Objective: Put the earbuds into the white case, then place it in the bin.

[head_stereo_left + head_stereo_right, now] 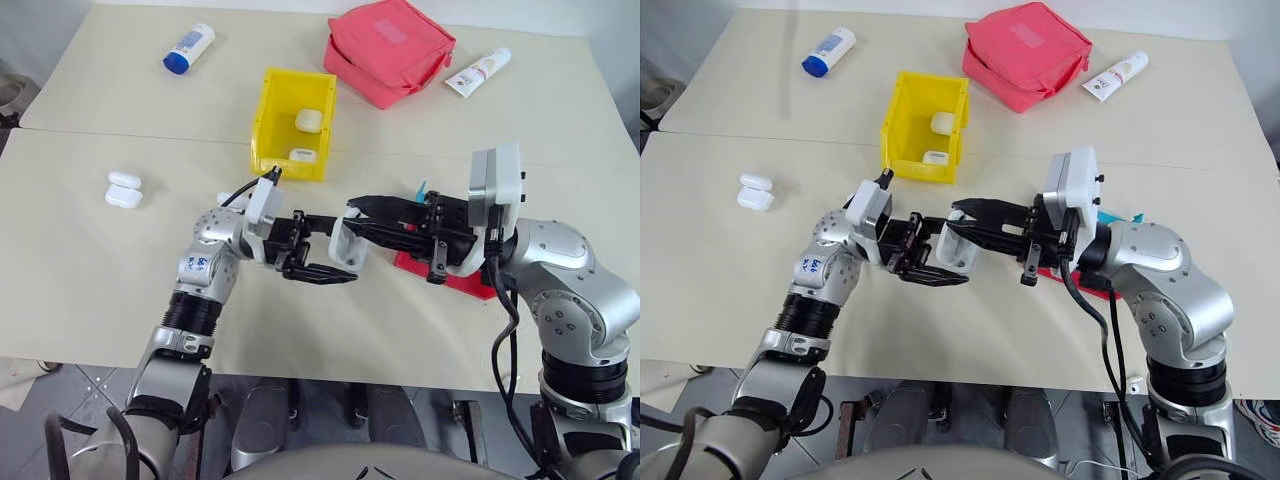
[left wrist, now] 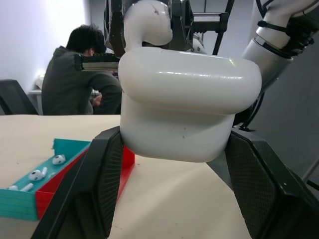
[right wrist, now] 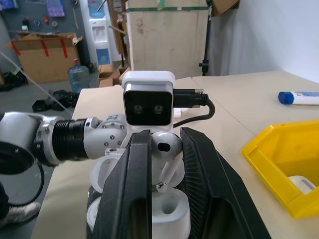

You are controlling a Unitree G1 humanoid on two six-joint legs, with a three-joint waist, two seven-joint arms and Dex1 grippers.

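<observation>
1. The left tool (image 1: 318,262) is clamped on the white case (image 1: 349,243), lid open, in mid-air over the near middle of the surface (image 1: 90,280)
2. The right tool (image 3: 167,164) pinches one earbud (image 3: 166,149) between its black fingers (image 3: 134,189), stem down, just above an empty socket of the open case; whether the stem already touches the socket is hard to tell
3. In the head views the earbud is hidden behind the right tool's fingers, and the case is half covered by both tools
4. A low tray, part teal (image 2: 20,201) and part red (image 1: 455,278), lies under the right forearm at about 3 o'clock from the case, largely covered; the left wrist view shows more earbuds (image 2: 37,174) in the teal part
5. The yellow bin (image 1: 268,130) stands at 12 o'clock from the case, holding two closed white cases (image 1: 307,120)
6. Two more closed cases (image 1: 124,189) lie touching at 9 o'clock, well apart
7. At the far edge: a white-and-blue bottle (image 1: 189,48) at 11 o'clock, a red pouch (image 1: 388,50) and a white tube (image 1: 478,72) at 1 o'clock
8. A seated person (image 2: 75,74), back turned, appears beyond the surface in the left wrist view
</observation>
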